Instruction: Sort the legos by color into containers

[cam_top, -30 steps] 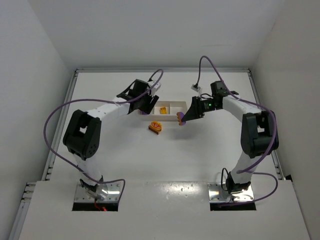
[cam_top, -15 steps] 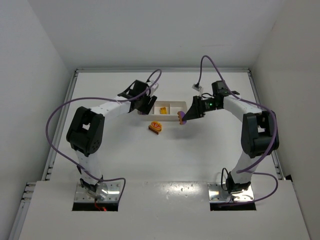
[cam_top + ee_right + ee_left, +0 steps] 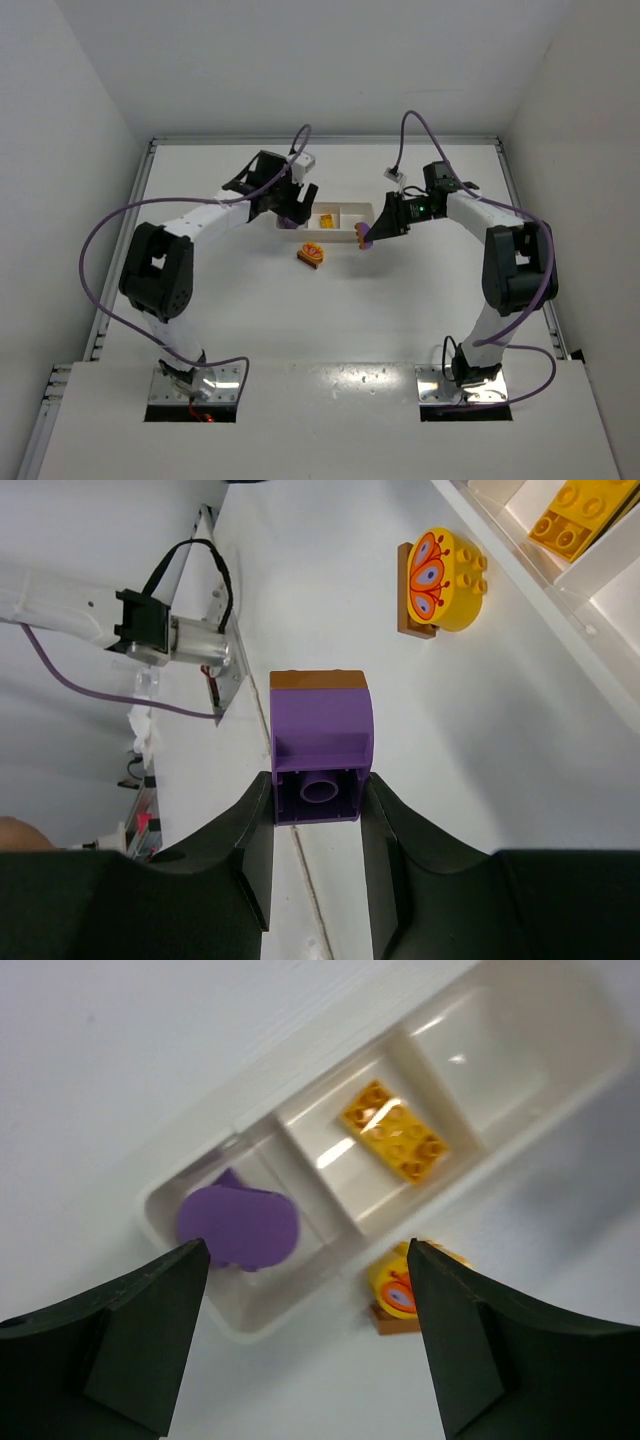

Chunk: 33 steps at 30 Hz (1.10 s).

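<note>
The white three-compartment tray [image 3: 352, 213] lies at mid-table. In the left wrist view the tray [image 3: 500, 1060] holds a purple brick [image 3: 238, 1225] in its left compartment and a yellow brick [image 3: 392, 1143] in the middle one. The right one is empty. My left gripper [image 3: 296, 203] is open and empty above the tray's left end, as its wrist view [image 3: 305, 1260] shows. My right gripper [image 3: 372, 235] is shut on a purple brick [image 3: 320, 750] with a brown piece on its far end, held above the table by the tray's right end.
A round yellow piece with an orange pattern on a reddish-brown plate [image 3: 312, 253] lies on the table just in front of the tray. It also shows in the left wrist view [image 3: 400, 1285] and in the right wrist view [image 3: 445, 580]. The tray's corner [image 3: 590, 575] is at the upper right there.
My left wrist has risen and turned above the tray's left end. The right arm and its purple brick have not moved.
</note>
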### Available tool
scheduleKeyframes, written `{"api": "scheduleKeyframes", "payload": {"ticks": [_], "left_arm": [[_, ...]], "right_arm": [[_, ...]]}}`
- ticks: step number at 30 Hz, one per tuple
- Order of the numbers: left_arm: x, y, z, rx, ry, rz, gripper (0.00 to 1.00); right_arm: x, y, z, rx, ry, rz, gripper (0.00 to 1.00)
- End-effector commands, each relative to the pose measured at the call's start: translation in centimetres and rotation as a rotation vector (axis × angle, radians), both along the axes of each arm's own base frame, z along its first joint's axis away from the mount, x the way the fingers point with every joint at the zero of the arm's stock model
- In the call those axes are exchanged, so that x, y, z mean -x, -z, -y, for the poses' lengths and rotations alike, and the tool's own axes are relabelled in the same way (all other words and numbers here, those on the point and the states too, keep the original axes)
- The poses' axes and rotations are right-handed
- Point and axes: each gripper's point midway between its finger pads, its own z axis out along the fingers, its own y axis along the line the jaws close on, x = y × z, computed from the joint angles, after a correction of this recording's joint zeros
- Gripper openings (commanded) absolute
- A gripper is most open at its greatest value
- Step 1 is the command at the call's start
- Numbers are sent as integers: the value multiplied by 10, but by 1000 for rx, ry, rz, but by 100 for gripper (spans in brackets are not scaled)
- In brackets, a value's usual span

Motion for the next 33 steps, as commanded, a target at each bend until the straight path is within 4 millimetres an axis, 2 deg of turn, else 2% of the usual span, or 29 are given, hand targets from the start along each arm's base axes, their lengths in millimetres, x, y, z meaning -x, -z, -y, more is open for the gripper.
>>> {"api": "scheduleKeyframes", "payload": {"ticks": [1,2,3,5,6,12,16,23,27,30,32,33], "left_arm": [[30,-88,36,296,262,68,86],[44,-92,43,337,323,41,85],[67,-101,58,420,453,6,85],[92,-101,66,494,546,-57,83],[112,-104,74,547,629,-104,81],[153,-85,96,628,765,-259,75],[160,-84,103,640,793,-289,77],[168,-88,115,669,833,-336,81],[167,-92,121,677,846,-342,81],[164,-89,127,678,831,-370,81],[162,-80,131,662,808,-390,81],[161,-83,132,663,812,-380,81]], "right_arm": [[1,-23,-3,-64,-23,64,0],[1,-25,-3,-73,-27,73,0],[3,-29,-5,-99,-40,70,0],[6,-33,-6,-127,-54,67,0],[8,-38,-7,-152,-67,64,0],[18,-53,-9,-228,-109,82,0],[26,-62,-12,-268,-140,95,0],[29,-59,-15,-260,-145,85,0],[32,-55,-21,-240,-158,94,0],[36,-52,-27,-224,-176,94,0],[37,-50,-31,-216,-184,94,0],[39,-49,-33,-209,-189,94,0]]}}
